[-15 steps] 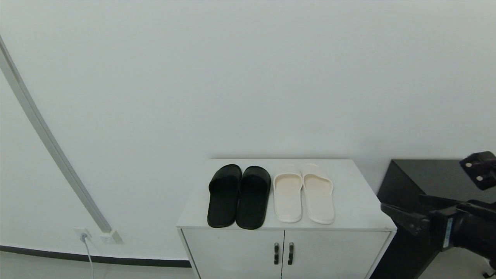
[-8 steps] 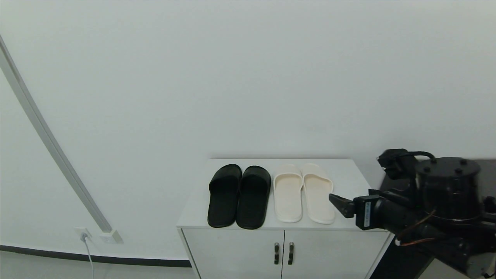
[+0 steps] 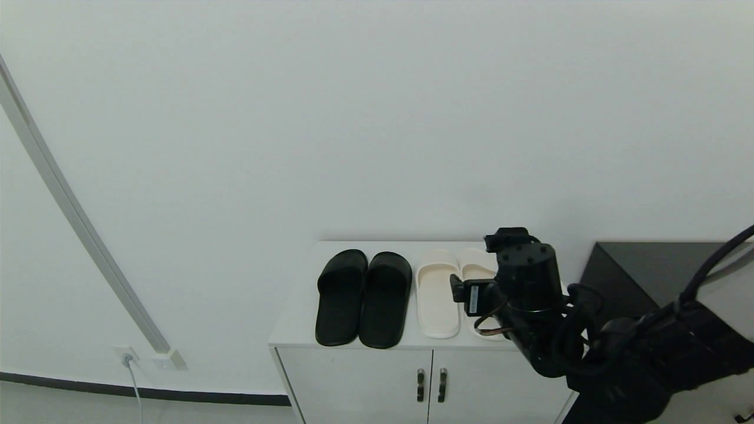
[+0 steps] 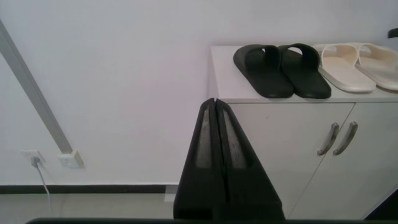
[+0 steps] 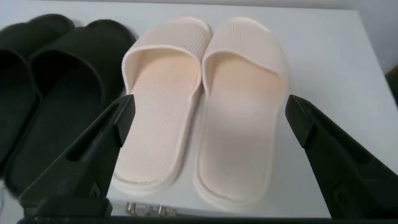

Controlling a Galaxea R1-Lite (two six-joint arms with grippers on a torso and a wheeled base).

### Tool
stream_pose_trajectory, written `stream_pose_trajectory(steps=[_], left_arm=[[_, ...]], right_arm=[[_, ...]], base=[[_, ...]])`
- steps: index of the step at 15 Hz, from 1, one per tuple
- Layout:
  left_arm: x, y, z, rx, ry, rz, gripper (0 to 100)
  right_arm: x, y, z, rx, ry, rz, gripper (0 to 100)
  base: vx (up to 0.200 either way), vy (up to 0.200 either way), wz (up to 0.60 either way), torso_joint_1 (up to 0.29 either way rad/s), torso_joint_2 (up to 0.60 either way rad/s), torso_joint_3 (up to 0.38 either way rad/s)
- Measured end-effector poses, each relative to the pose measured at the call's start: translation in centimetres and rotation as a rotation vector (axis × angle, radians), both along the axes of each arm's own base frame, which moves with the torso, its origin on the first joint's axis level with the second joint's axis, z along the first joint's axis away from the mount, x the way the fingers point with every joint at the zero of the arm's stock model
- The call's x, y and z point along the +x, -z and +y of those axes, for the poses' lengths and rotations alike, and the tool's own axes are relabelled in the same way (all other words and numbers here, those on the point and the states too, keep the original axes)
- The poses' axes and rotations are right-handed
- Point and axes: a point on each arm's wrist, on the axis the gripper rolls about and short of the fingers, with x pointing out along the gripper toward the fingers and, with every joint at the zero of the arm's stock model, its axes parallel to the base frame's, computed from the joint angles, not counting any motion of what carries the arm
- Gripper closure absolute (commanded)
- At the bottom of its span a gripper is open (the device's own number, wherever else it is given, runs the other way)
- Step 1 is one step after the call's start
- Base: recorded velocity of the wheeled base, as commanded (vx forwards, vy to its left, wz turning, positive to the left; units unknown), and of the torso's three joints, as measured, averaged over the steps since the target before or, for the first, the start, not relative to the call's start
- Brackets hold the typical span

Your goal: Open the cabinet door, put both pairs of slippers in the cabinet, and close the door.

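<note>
A white cabinet (image 3: 353,377) stands against the wall, both doors shut, with two dark handles (image 3: 431,384) at the middle seam. On its top lie a black pair of slippers (image 3: 362,297) and, to their right, a cream pair of slippers (image 3: 437,294), toes toward the wall. My right arm (image 3: 524,282) hangs over the cream pair. My right gripper (image 5: 209,104) is open wide above the cream slippers (image 5: 205,106), touching nothing. My left gripper (image 4: 215,124) is shut and empty, low and left of the cabinet (image 4: 280,143).
A black cabinet (image 3: 642,265) stands just right of the white one. On the wall at the left are a slanted cable duct (image 3: 70,212) and a socket with a plugged cord (image 3: 125,356). Floor lies open left of the cabinet.
My right arm has swung in from the far right edge and leftward, over the cabinet top, and now stands above the cream slippers. Slippers and doors have not moved.
</note>
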Motion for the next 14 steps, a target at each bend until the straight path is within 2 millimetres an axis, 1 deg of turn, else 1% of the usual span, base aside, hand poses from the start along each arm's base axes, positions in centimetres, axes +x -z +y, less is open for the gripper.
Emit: stream_pose_trajectory(steps=[3, 5, 8, 10, 14], left_arm=[[0.0, 0.0, 0.0, 0.000, 0.001, 0.000, 100], [0.0, 0.0, 0.0, 0.000, 0.001, 0.000, 100], [0.0, 0.0, 0.0, 0.000, 0.000, 0.000, 100], [0.0, 0.0, 0.0, 0.000, 0.000, 0.000, 100], [0.0, 0.0, 0.0, 0.000, 0.002, 0.000, 100]], right_arm=[[2.1, 1.9, 1.8, -0.010, 0.009, 0.009, 0], [3.5, 3.1, 2.5, -0.013, 0.022, 0.015, 0], [5.5, 4.8, 2.8, -0.018, 0.048, 0.024, 0], [6.5, 5.6, 3.1, -0.014, 0.057, 0.019, 0], [9.4, 6.8, 3.3, 0.004, 0.092, -0.004, 0]], base=[[0.000, 0.000, 0.00, 0.000, 0.00, 0.000], [0.000, 0.000, 0.00, 0.000, 0.00, 0.000], [0.000, 0.000, 0.00, 0.000, 0.00, 0.000], [0.000, 0.000, 0.00, 0.000, 0.00, 0.000], [0.000, 0.000, 0.00, 0.000, 0.00, 0.000]])
